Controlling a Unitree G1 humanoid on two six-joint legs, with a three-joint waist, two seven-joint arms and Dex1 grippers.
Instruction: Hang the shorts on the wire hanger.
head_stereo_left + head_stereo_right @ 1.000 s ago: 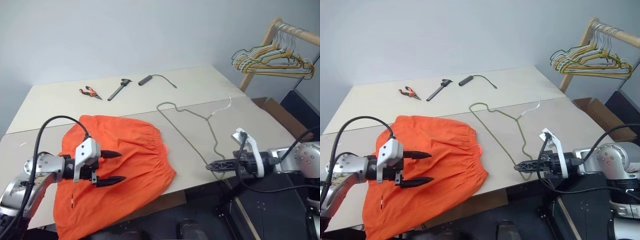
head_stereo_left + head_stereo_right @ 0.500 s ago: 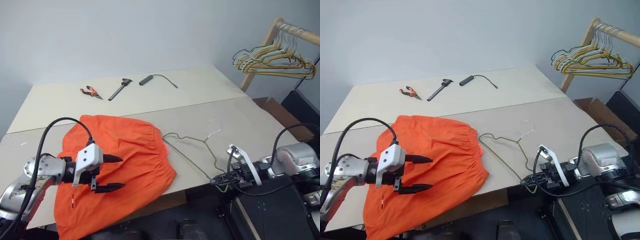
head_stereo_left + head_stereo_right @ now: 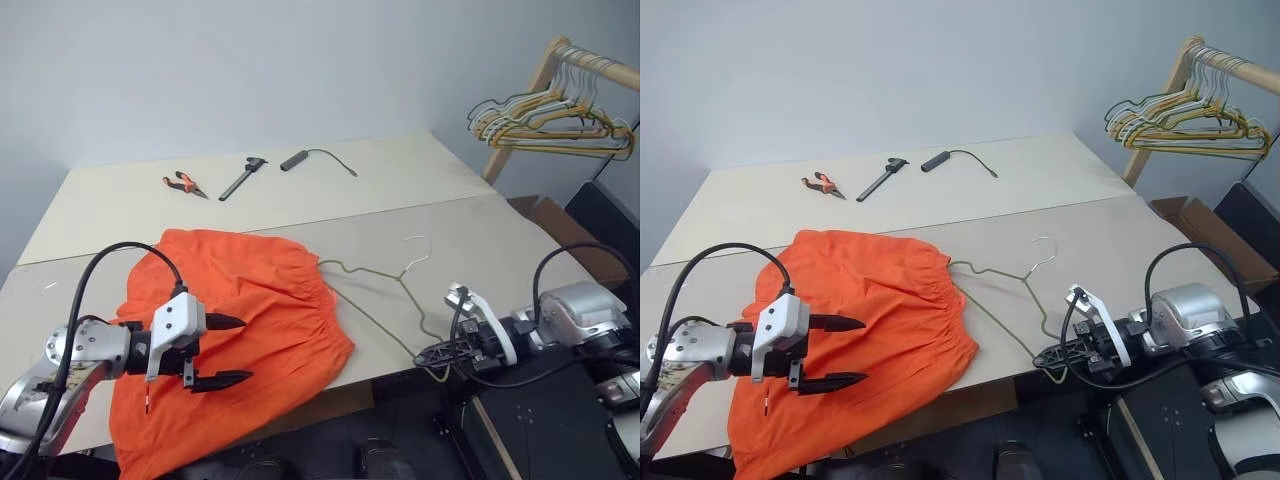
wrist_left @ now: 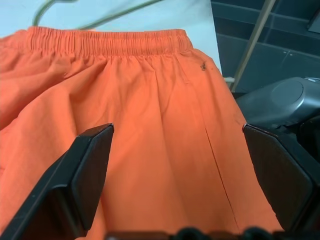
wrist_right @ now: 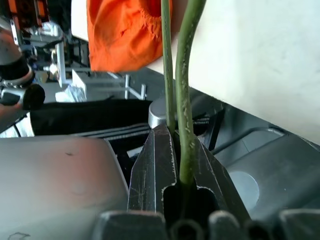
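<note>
The bright orange shorts [image 3: 240,300] lie spread on the left of the table, waistband towards the middle. My left gripper [image 3: 235,350] hovers just above them, open, with nothing between its fingers [image 4: 85,175]; below them the left wrist view has the shorts [image 4: 160,125]. The thin grey-olive wire hanger [image 3: 400,276] lies on the table right of the waistband, its hook pointing away from me. My right gripper [image 3: 430,355] is shut on the hanger's near corner at the table's front edge. In the right wrist view the hanger wire [image 5: 182,100] runs out from between the shut jaws.
Orange-handled pliers [image 3: 183,184], a black tool [image 3: 240,178] and a black cable with a cylindrical end [image 3: 300,158] lie at the table's far side. A wooden rack with a bunch of hangers [image 3: 545,118] stands at the right, a cardboard box [image 3: 545,215] below it.
My right gripper has sunk towards the table's front edge and rolled, laying the hanger down flatter, closer to the waistband. The left gripper has kept still.
</note>
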